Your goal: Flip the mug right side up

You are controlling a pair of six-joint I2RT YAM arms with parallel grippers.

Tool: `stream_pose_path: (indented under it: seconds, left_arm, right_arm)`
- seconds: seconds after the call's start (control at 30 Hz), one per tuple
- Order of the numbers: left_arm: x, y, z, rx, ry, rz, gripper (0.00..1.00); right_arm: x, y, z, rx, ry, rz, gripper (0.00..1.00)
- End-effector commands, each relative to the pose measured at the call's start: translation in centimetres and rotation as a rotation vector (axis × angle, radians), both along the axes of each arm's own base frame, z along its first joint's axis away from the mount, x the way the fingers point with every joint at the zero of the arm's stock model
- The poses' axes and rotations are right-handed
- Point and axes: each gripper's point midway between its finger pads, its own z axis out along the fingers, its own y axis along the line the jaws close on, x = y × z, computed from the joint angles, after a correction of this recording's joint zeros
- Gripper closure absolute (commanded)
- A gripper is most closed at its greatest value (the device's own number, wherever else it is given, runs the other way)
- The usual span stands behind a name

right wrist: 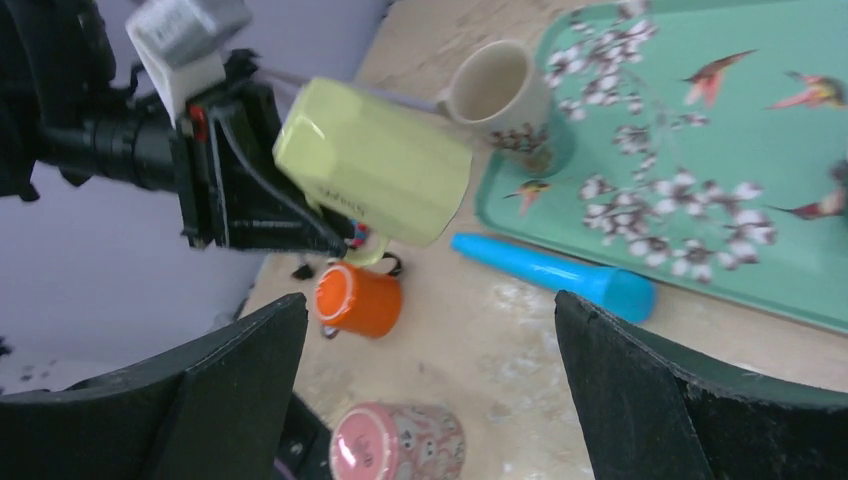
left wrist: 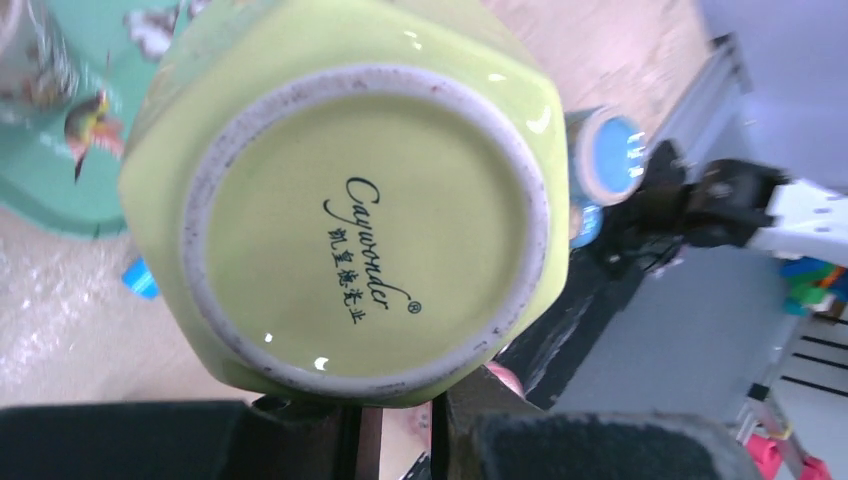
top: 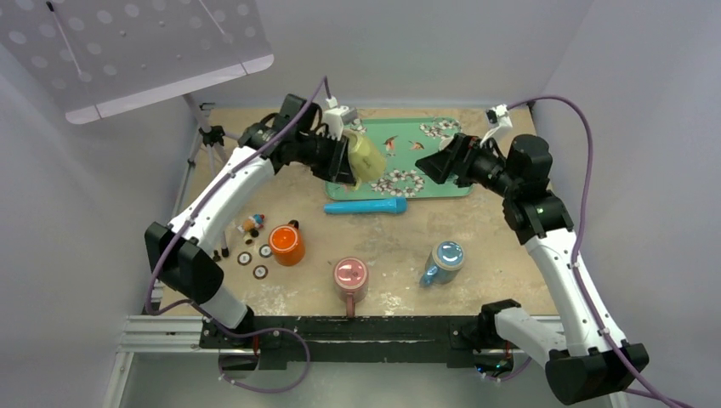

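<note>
My left gripper [top: 347, 161] is shut on the handle of a yellow-green mug [top: 366, 159] and holds it in the air over the left end of the teal tray [top: 442, 157]. The mug lies tilted; its base fills the left wrist view [left wrist: 365, 225], and in the right wrist view [right wrist: 375, 160] its base points back toward my left gripper. My right gripper [top: 435, 166] is open and empty above the tray, right of the mug; its fingers [right wrist: 230, 370] frame the table below.
A cream mug [right wrist: 497, 95] stands upright at the tray's left corner. A blue tube [top: 366, 206] lies before the tray. Orange [top: 286, 244], pink [top: 350, 277] and blue [top: 444, 261] mugs stand upside down on the table. Small toys and discs [top: 251, 251] lie at left.
</note>
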Motion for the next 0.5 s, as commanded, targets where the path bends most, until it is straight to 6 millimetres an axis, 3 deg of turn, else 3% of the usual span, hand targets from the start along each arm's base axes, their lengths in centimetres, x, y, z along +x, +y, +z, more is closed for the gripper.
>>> stream_pose_path:
  seconds: [0.0,0.1,0.2,0.37,0.47]
  left_arm:
    - [-2.1,-1.6,10.8,-0.25,-0.095,-0.082,1.0]
    - [-2.7,-2.0,13.5,-0.312,-0.089,-0.093,1.0]
    - [-3.4,-2.4,15.7,-0.373,-0.094,-0.111,1.0]
    - [-4.9,-3.0,17.3,-0.442,-0.06,-0.145,1.0]
    - [-5.6,-3.3,18.2,-0.479,-0.047,-0.172,1.0]
  right_arm:
    - [-2.3,4.5,4.0,0.207,-0.092,0.213,0.02]
    - [-2.9,6.9,5.6,0.338,-0.123,0.314,0.03]
    - [-2.8,8.1,6.9,0.43,-0.129,0.352,0.03]
    - [-3.2,9.8,9.9,0.513,-0.182,0.428,0.05]
    - [-2.6,10.9,10.5,0.532,-0.179,0.447,0.06]
